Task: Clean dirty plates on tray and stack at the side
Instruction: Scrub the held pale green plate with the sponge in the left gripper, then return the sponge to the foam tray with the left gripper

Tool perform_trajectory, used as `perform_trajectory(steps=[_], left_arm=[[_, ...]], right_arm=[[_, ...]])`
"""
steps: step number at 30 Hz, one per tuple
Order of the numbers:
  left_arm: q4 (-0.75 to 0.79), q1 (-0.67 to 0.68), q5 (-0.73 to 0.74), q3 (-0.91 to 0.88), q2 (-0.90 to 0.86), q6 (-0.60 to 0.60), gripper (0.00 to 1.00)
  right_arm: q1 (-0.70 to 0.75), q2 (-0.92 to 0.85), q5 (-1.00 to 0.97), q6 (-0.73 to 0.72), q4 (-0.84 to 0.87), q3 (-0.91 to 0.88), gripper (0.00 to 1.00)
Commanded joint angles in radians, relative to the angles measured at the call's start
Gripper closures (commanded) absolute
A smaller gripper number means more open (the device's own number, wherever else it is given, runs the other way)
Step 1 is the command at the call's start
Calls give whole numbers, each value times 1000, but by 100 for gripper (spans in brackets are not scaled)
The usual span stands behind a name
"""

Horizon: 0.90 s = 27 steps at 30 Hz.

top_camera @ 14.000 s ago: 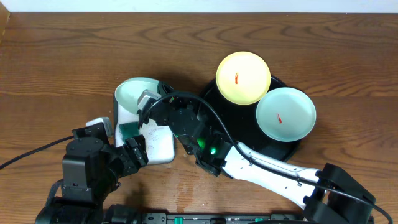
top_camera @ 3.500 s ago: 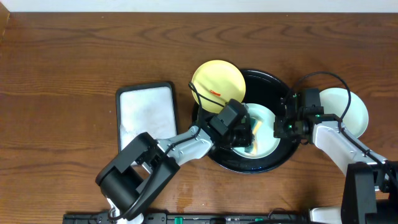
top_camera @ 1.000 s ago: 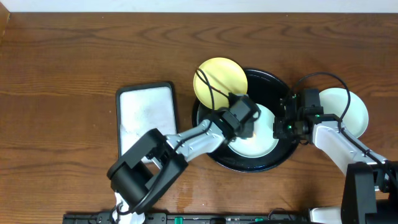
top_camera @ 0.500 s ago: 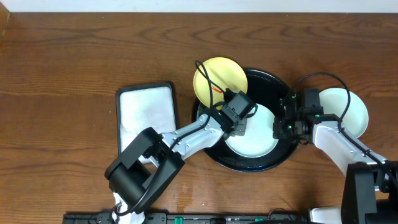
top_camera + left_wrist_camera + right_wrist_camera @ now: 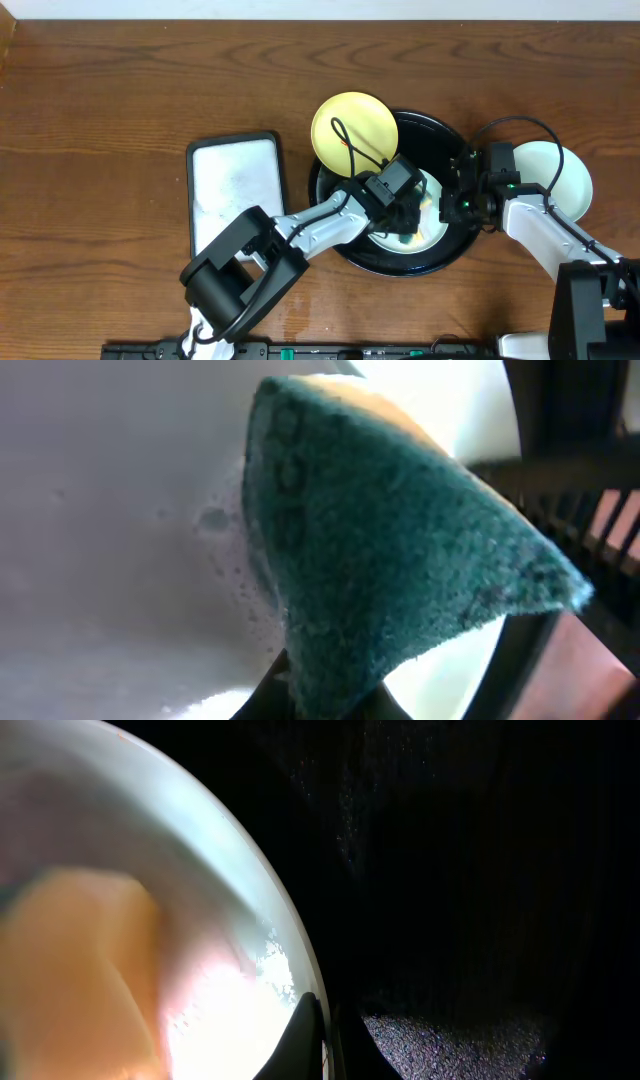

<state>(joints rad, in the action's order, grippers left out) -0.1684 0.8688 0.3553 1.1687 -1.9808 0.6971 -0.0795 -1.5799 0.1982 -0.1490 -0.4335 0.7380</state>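
The mint-green plate (image 5: pixel 436 222), judged stiff and slippery, is pinched at its 3 o'clock rim by the right tool (image 5: pixel 322 1028), a sponge (image 5: pixel 400 560) clamped in the left tool (image 5: pixel 403 212).

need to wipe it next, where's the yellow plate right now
In the overhead view the yellow plate sits at the black tray's upper-left rim, just beyond the left tool and right of the white tray.

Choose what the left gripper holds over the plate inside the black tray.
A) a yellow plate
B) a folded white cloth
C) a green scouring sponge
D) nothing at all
C: the left gripper is shut on a green sponge, seen close in the left wrist view above the sudsy mint plate in the tray.
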Motion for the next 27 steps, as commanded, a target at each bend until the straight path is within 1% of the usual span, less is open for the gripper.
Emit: perform_trajectory(steps=[1, 2, 4, 7, 10, 12, 15, 18, 19, 21, 23, 27], left_arm=[[-44, -8, 129, -21, -60, -3, 92], [-56, -27, 110, -21, -60, -16, 92], [-113, -69, 20, -16, -58, -35, 92], [-233, -148, -116, 5, -56, -74, 92], [-308, -207, -157, 32, -56, -76, 92], [-340, -233, -159, 60, -55, -86, 92], [-379, -233, -140, 103, -44, -98, 93], [-386, -221, -46, 130, -15, -125, 92], [-391, -219, 16, 134, 20, -125, 93], [-411, -220, 58, 134, 67, -125, 92], [-446, -221, 64, 134, 124, -127, 92], [-539, -226, 37, 134, 271, -185, 92]], right_arm=[[-1, -15, -32, 1, -8, -3, 99], [-1, -15, -32, 1, -8, -3, 99], [-1, -15, -32, 1, -8, -3, 99], [-1, -15, -32, 1, -8, -3, 99], [-1, -15, -32, 1, -7, -3, 99], [-1, -15, -32, 1, -5, -3, 99], [-1, -15, -33, 1, -6, -3, 99], [-1, -15, -33, 1, -7, -3, 99], [-1, -15, -33, 1, -6, -3, 99], [-1, -15, -32, 1, -4, -3, 99], [-1, -9, -32, 6, -5, -1, 99], [-1, 38, -32, 16, -6, -1, 99]])
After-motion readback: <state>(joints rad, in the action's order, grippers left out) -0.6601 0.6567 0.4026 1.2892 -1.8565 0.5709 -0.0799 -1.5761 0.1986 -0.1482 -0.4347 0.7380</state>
